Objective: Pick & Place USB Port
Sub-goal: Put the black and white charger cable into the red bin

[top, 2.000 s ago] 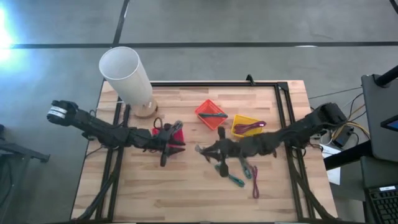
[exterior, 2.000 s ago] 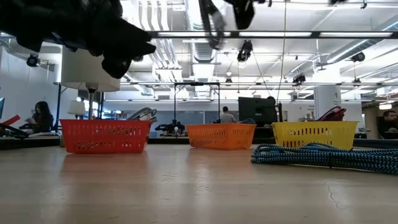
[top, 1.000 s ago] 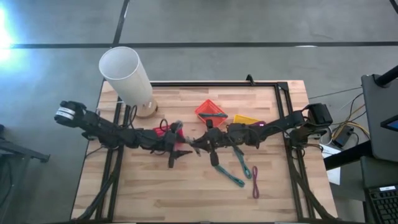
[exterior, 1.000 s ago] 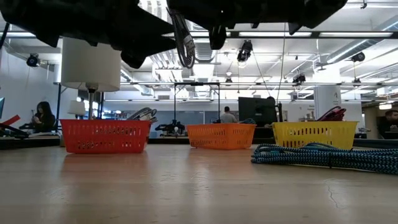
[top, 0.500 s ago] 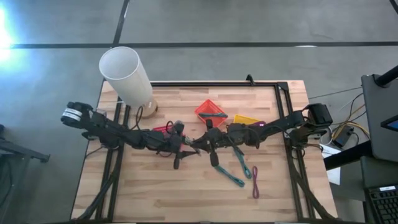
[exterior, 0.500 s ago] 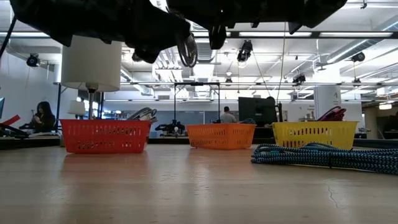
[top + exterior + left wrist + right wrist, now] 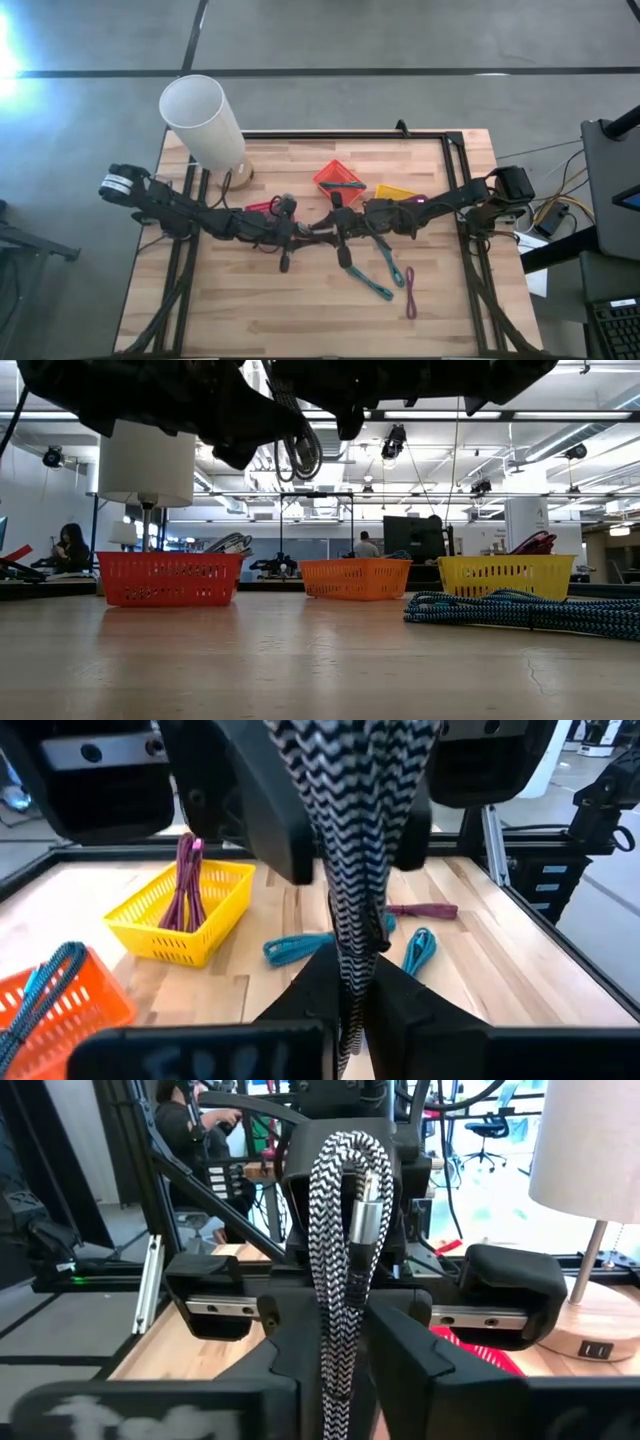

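A black-and-white braided USB cable (image 7: 345, 1230), bundled in a loop, hangs in the air over the middle of the table between both grippers. In the low view its loop (image 7: 300, 450) shows high above the tabletop. My left gripper (image 7: 300, 236) reaches in from the table's left and my right gripper (image 7: 322, 229) from the right. They meet tip to tip, each at the cable. A metal plug (image 7: 360, 1205) lies along the bundle near its looped end. My left gripper (image 7: 350, 995) pinches the bundled strands of the cable (image 7: 352, 935) between its two fingers, coming about level from the table's left. The cable is lifted clear of the table. My right gripper (image 7: 340, 1345) has the cable bundle (image 7: 338, 1295) between its two opening fingers, several strands together, coming about level from the table's right. The looped end (image 7: 350, 1145) stands past its fingertips toward the left gripper.
A red basket (image 7: 258, 209) sits under the left arm, with an orange basket (image 7: 338, 179) and a yellow basket (image 7: 393, 194) holding a purple cable farther right. Teal cables (image 7: 378, 285) and a purple cable (image 7: 410, 291) lie on the near right. A white lamp (image 7: 205, 120) stands far left.
My left gripper has moved toward the table's right, from over the red basket to the cable held by my right gripper, and now closes around it. My right gripper has moved toward the table's left and a little down, and has begun to open.
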`<move>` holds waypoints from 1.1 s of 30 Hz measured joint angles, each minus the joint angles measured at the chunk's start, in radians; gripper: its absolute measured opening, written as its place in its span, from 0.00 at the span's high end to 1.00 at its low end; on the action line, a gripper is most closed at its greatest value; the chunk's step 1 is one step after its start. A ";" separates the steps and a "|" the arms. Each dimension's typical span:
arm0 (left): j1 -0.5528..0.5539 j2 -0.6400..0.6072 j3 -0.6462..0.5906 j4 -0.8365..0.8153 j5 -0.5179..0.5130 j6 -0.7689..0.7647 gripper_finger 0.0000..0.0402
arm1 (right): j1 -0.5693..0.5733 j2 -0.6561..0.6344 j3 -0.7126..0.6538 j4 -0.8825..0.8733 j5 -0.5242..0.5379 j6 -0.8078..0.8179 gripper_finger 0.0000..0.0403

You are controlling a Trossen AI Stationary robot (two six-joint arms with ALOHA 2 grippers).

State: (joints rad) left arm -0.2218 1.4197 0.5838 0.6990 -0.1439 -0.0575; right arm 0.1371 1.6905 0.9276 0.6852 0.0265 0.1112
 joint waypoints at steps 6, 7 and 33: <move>0.000 -0.025 0.000 -0.089 0.002 -0.089 0.97 | 0.000 -0.019 0.000 -0.033 0.003 -0.013 0.69; 0.000 -0.042 0.000 -0.126 0.002 -0.095 0.97 | 0.000 -0.029 0.000 -0.049 0.003 -0.023 0.67; 0.166 -0.254 0.062 -1.175 -0.066 -0.439 0.96 | 0.070 -0.132 0.001 -0.686 -0.051 0.282 0.59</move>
State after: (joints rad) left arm -0.0558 1.1658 0.6456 -0.4759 -0.2100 -0.4967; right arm 0.2070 1.5585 0.9283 -0.0003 -0.0241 0.3934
